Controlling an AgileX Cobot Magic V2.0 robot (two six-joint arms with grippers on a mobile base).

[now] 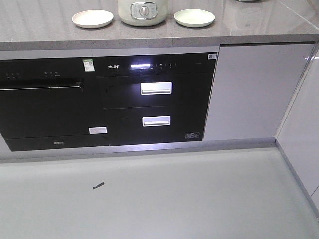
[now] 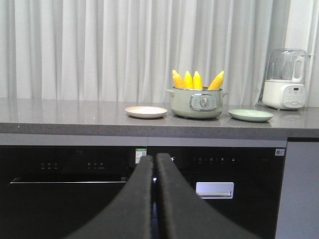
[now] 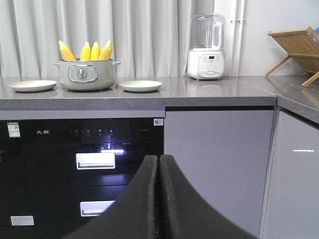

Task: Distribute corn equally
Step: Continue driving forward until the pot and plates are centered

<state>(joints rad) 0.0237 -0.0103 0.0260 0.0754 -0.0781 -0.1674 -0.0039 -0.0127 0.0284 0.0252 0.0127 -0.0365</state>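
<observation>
Several yellow corn cobs stand upright in a pale green pot on the grey counter. The same corn and pot show in the right wrist view. A cream plate lies left of the pot and a green plate right of it; both hold nothing. My left gripper is shut, low in front of the black appliances, well short of the counter. My right gripper is shut too, at a similar height further right. Neither gripper holds anything.
Under the counter are a black oven and a black unit with two handled drawers. A white blender stands right of the green plate. A wooden rack sits on the side counter. White cabinets fill the right.
</observation>
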